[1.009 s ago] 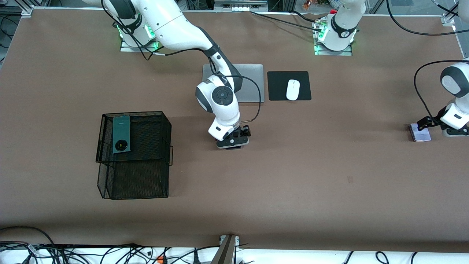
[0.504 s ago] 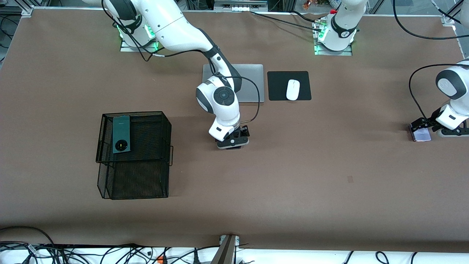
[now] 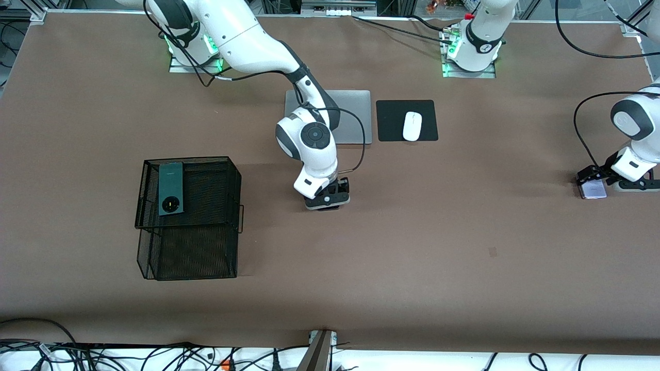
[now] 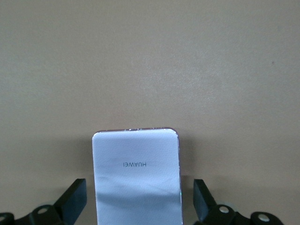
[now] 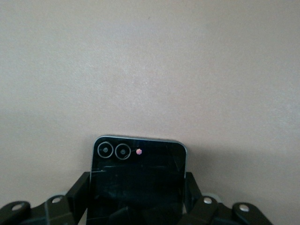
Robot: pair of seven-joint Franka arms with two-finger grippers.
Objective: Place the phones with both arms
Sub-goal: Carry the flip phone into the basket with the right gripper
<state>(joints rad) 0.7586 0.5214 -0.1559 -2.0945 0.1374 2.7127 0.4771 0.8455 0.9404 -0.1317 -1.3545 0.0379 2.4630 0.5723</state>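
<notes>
My right gripper is down at the table's middle, and in the right wrist view its fingers press both long sides of the small black phone, which lies flat. The left gripper is low over the pale pink-white phone at the left arm's end of the table. In the left wrist view it is open, with a gap between each finger and that phone. The long dark-green phone lies on top of a black mesh basket.
A silver laptop lies near the bases, partly under the right arm. Beside it a white mouse sits on a black pad. The mesh basket stands toward the right arm's end of the table.
The right gripper's fingers have closed in on the black phone. The left gripper has shifted slightly, settling lower over the pale phone, still open.
</notes>
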